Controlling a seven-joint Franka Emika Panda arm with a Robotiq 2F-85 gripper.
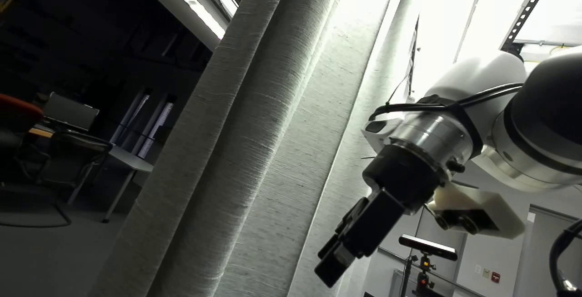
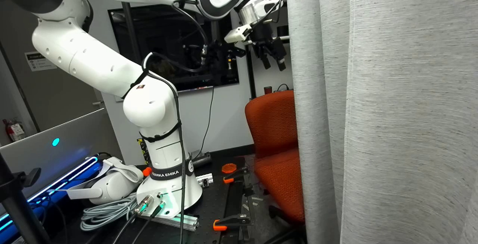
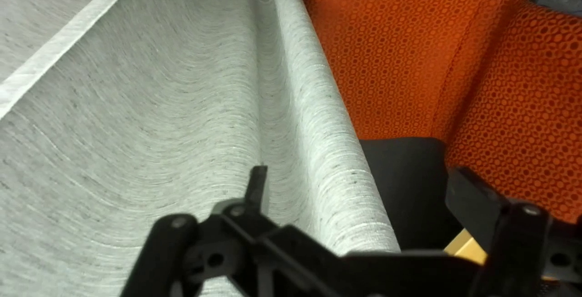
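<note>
Gripper point(image 3: 359, 172), its fingers point(image 3: 475, 201) spread wide and pinching nothing. From the wrist we see the rounded edge of the curtain point(image 3: 218, 106) pass between the two fingertips, its long axis sloping from half past eleven down to half past five; the gap, set from nine o'clock to three, thus lies across that edge rather than along it. The finger toward nine o'clock shows against grey cloth; its partner, toward three o'clock, shows against the orange chair point(image 3: 400, 60) past the edge. We cannot judge from this angle whether the cloth enters the gap or hangs just beyond the fingertips. In an exterior view we find the curtain point(image 2: 403, 109) at three o'clock from the gripper, its folds running from twelve to six, with the chair at six o'clock, partly covered by cloth. Outermost, we note a black screen point(image 2: 160, 34) on the wall toward nine o'clock and, in an exterior view, a bar-shaped camera point(image 1: 427, 247) on its stand at three o'clock from the fingertips.
</note>
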